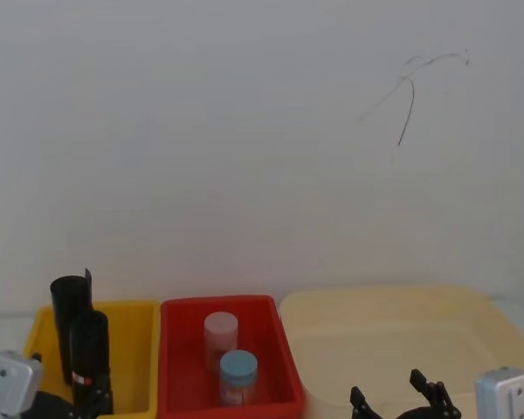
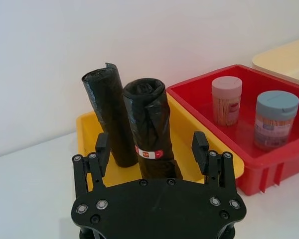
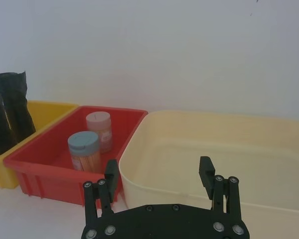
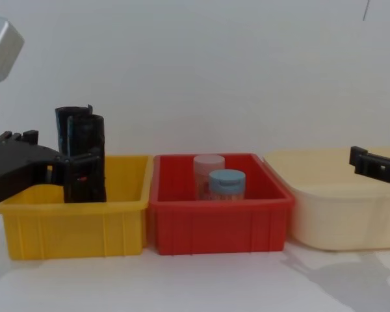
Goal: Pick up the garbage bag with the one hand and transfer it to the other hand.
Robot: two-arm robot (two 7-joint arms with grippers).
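At the lower left of the head view I am holding the left gripper (image 2: 150, 142) open. Its two fingers are standing either side of the garbage bag (image 2: 149, 112), a tall slim black roll of crinkled plastic with a small red-marked label, and I am judging that they are not pressing it yet. The bag is standing upright in the yellow plastic bin (image 4: 71, 227), its long axis vertical, straight ahead of this gripper, so the left arm is plainly the nearer one. Just behind it the plain black roll (image 2: 107, 109) of plastic is also standing on end. I cannot tell whether the two are touching, so I am expecting a straight upward lift to suit best, clearing the bin's rim.

Moving right, the red plastic bin (image 4: 221, 224) is sitting at the centre of the chest view, holding two capped jars (image 4: 220, 181). Past it is the cream plastic tub (image 4: 338, 214). At the lower right of the head view the right gripper (image 3: 158, 169) is hanging open by the tub's near rim, well apart from the bag. The free air above the bins is looking like the room for a handover.
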